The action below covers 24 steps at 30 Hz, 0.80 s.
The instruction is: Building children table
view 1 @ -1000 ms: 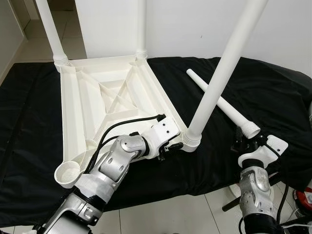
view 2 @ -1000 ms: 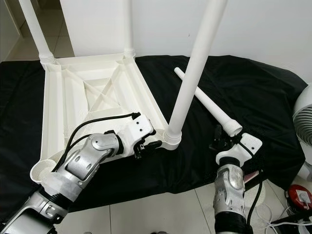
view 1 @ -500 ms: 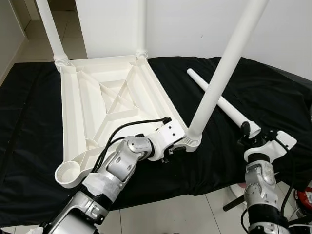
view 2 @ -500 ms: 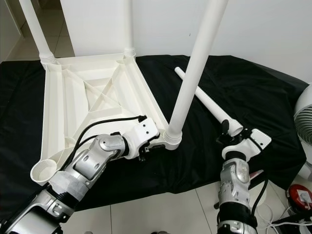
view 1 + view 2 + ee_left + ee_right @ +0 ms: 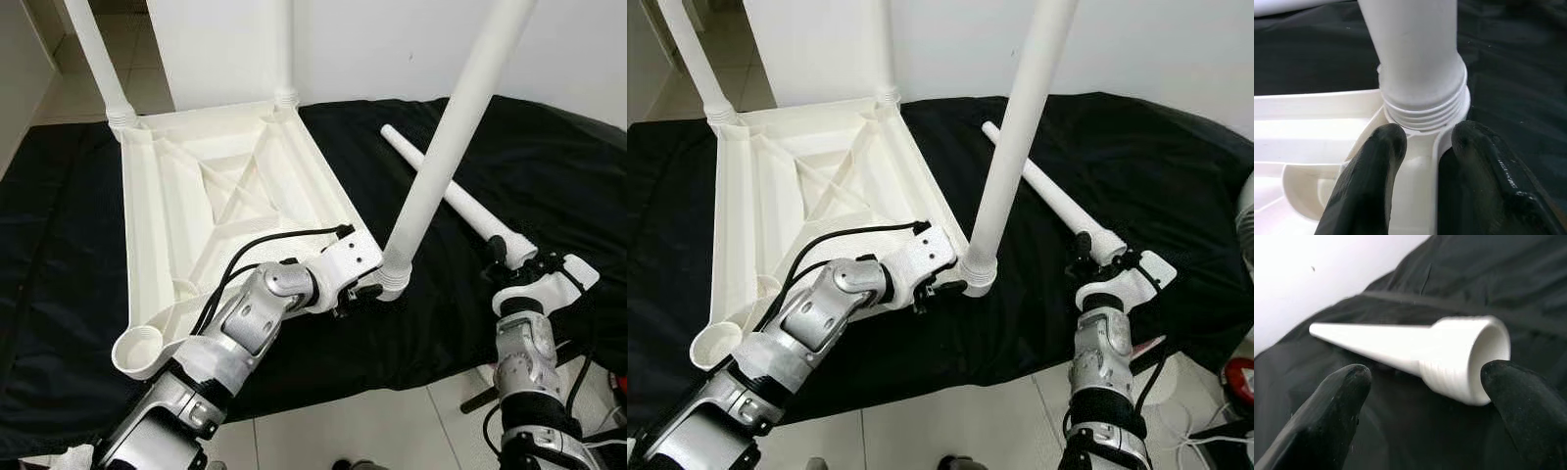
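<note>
Black cloth [image 5: 549, 176] under upturned tabletop [image 5: 196, 206]. Left gripper [image 5: 1422, 142] open at corner socket below fitted leg [image 5: 441, 157]. Right gripper [image 5: 1425, 382] wide open, straddling loose leg [image 5: 1425, 350], not gripping.

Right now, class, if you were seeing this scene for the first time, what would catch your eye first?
An upturned white table top lies on a black cloth, three legs already standing up from its corners. The left gripper sits at the base of the nearest leg. The right gripper, fingers open, is at the threaded end of the loose fourth leg.
</note>
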{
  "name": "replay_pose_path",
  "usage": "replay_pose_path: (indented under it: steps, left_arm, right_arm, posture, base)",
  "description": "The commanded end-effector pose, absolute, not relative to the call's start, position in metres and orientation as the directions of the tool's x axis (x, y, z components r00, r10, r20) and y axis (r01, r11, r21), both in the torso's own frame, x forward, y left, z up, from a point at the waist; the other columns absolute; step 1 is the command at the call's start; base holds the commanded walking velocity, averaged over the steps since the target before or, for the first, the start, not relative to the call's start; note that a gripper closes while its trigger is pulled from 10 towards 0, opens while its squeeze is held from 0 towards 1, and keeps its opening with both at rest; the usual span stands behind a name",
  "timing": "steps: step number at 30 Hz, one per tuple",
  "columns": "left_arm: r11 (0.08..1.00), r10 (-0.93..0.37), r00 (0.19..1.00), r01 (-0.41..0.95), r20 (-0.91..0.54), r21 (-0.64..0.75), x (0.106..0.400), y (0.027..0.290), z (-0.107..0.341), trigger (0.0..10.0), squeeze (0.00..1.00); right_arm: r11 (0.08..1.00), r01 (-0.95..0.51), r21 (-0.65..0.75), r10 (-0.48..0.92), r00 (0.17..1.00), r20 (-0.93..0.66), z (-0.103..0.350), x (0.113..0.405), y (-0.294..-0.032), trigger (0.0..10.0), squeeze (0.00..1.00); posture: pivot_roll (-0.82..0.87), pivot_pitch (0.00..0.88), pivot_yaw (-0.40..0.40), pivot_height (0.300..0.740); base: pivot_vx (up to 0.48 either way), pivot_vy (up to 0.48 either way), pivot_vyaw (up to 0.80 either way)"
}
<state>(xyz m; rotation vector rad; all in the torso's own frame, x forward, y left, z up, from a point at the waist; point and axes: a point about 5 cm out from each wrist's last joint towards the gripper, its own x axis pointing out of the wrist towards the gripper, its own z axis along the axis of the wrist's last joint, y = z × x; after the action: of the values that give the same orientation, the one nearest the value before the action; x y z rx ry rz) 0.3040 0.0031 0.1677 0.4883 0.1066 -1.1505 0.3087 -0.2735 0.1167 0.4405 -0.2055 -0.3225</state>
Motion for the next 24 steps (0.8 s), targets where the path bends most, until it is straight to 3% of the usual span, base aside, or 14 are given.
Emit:
replay_pose_path:
  steps: [1,16,17,18,19,20,21,24]
  left_arm:
    - [0.343,-0.834,0.449,0.878,-0.322,0.336,0.306,0.004,0.170,10.0,0.00]
    - [0.341,-0.826,0.454,0.874,-0.333,0.345,0.306,0.008,0.175,10.0,0.00]
    - [0.341,-0.826,0.453,0.875,-0.334,0.344,0.306,0.008,0.175,10.0,0.00]
    - [0.341,-0.826,0.453,0.875,-0.334,0.344,0.306,0.008,0.175,10.0,0.00]
    - [0.340,-0.827,0.452,0.875,-0.334,0.344,0.305,0.008,0.175,10.0,0.00]
    - [0.340,-0.827,0.452,0.875,-0.334,0.344,0.305,0.008,0.175,10.0,0.00]
    - [0.340,-0.828,0.452,0.875,-0.332,0.344,0.305,0.006,0.176,10.0,0.00]
    - [0.341,-0.829,0.453,0.875,-0.328,0.345,0.305,0.005,0.176,10.0,0.00]
  right_arm:
    - [0.851,0.258,0.457,-0.339,0.935,0.104,0.112,0.309,-0.271,10.0,0.00]
    - [0.831,0.207,0.517,-0.311,0.943,0.123,0.123,0.326,-0.268,10.0,0.00]
    - [0.826,0.195,0.529,-0.305,0.943,0.129,0.127,0.329,-0.268,9.3,0.00]
    - [0.826,0.195,0.529,-0.305,0.943,0.129,0.127,0.329,-0.268,9.3,0.00]
    - [0.831,0.179,0.527,-0.289,0.948,0.133,0.131,0.334,-0.267,3.6,0.00]
    - [0.831,0.179,0.527,-0.289,0.948,0.133,0.131,0.334,-0.267,3.6,0.00]
    - [0.855,0.165,0.492,-0.256,0.959,0.124,0.137,0.341,-0.264,0.0,0.00]
    - [0.861,0.149,0.486,-0.234,0.965,0.119,0.137,0.343,-0.261,0.0,0.00]
  posture:
    - [0.06,0.101,0.014,0.740]
    - [0.10,0.118,0.035,0.740]
    - [0.10,0.115,0.035,0.740]
    - [0.10,0.115,0.035,0.740]
    - [0.10,0.113,0.033,0.740]
    - [0.10,0.113,0.033,0.740]
    - [0.09,0.109,0.030,0.740]
    - [0.10,0.107,0.025,0.740]
  base:
    - [0.000,0.000,0.00]
    - [0.000,0.000,0.00]
    - [0.000,0.000,0.00]
    - [0.000,0.000,0.00]
    - [0.000,0.000,0.00]
    - [0.000,0.000,0.00]
    - [0.000,0.000,0.00]
    - [0.000,0.000,0.00]
